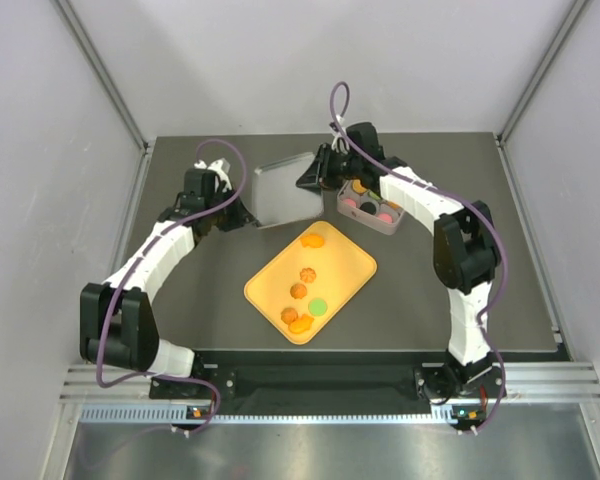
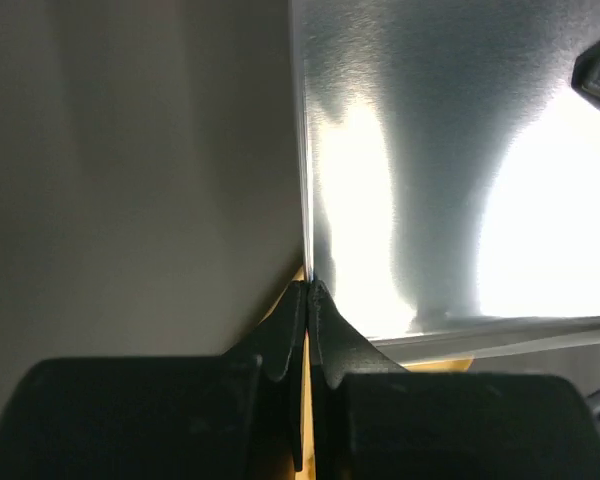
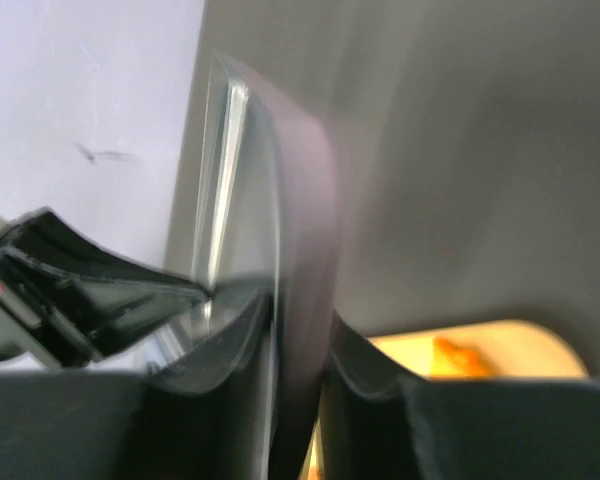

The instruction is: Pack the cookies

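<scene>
Left tool [image 1: 244, 214] and right tool [image 1: 316, 178] both clamping opposite edges of silver lid [image 1: 283, 190], upper centre. About half the cookies [image 1: 307, 274] sitting on orange tray [image 1: 265, 287], mid-frame; rest in pink tin [image 1: 382, 224], right of lid. Likely handling lid; next needing matched two-arm motion.
</scene>
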